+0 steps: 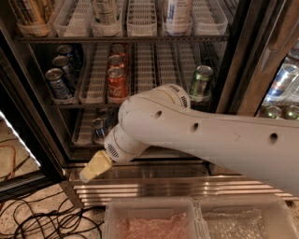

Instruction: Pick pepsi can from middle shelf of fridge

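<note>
Three dark blue pepsi cans (59, 84) stand in a row in the leftmost lane of the middle shelf (140, 105), a wire rack with white slotted lanes. Red cola cans (117, 83) fill a lane to their right, and a green can (201, 80) stands far right. The fridge (233, 60) is open. My gripper (93, 168) is a cream-coloured tip on the white arm. It hangs low in front of the ribbed steel base, below and right of the pepsi cans and well apart from them. The arm hides part of the lower shelf.
Bottles (107, 14) stand in lanes on the top rack. A small can (99, 129) sits on the bottom rack. Black cables (46, 219) lie on the floor at the left. Two clear plastic bins (154, 219) are at the bottom. More cans (282, 81) show on the right.
</note>
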You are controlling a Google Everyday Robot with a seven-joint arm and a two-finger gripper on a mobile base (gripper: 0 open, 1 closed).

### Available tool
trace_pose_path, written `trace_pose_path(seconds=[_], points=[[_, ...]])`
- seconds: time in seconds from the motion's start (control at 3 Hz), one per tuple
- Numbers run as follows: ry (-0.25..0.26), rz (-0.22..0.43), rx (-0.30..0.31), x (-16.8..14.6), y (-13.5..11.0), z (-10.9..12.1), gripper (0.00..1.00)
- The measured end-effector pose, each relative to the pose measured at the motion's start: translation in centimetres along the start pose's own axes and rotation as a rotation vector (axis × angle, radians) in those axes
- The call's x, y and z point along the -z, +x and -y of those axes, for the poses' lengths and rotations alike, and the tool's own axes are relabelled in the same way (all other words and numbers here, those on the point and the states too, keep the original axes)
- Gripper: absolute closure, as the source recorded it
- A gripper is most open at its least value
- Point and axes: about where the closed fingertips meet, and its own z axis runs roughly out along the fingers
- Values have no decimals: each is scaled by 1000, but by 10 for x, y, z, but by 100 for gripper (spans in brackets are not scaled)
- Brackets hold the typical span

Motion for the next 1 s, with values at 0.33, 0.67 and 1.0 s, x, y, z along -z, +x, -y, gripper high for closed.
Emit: trace_pose_path(seconds=[0.33, 0.67, 1.0], points=[[53, 85, -23, -9, -41, -4, 0], [62, 90, -84, -9, -43, -4, 0], [62, 90, -85, -9, -43, -4, 0]])
